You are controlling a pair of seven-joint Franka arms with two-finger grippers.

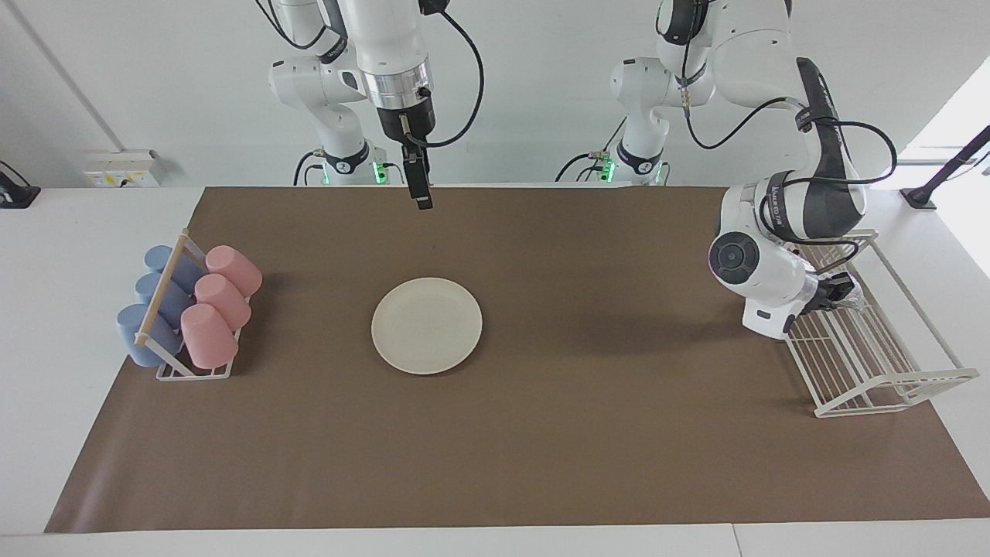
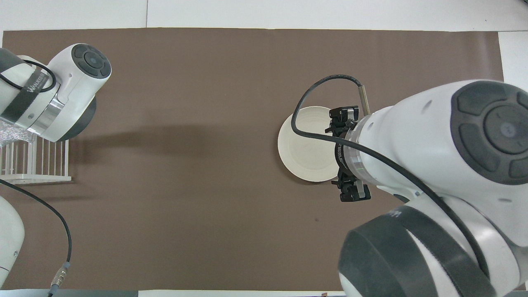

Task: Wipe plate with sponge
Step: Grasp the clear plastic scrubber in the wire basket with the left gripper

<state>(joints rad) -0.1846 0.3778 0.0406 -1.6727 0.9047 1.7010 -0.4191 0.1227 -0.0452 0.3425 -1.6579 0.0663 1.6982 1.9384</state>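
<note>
The cream-white plate [image 1: 426,325] lies flat on the brown mat, mid-table; it also shows in the overhead view [image 2: 307,152], partly covered by the right arm. The silvery sponge [image 1: 855,297] sits in the white wire rack [image 1: 874,363] at the left arm's end of the table, and shows glittery in the overhead view [image 2: 11,135]. My left gripper [image 1: 834,295] is at the top of the rack, right at the sponge. My right gripper [image 1: 418,192] hangs pointing down, high over the plate. The left arm's own wrist hides its gripper in the overhead view.
A small rack [image 1: 189,317] holds three pink cups [image 1: 220,302] and three blue cups [image 1: 158,298] on their sides, at the right arm's end of the table. The wire rack also shows in the overhead view [image 2: 37,165].
</note>
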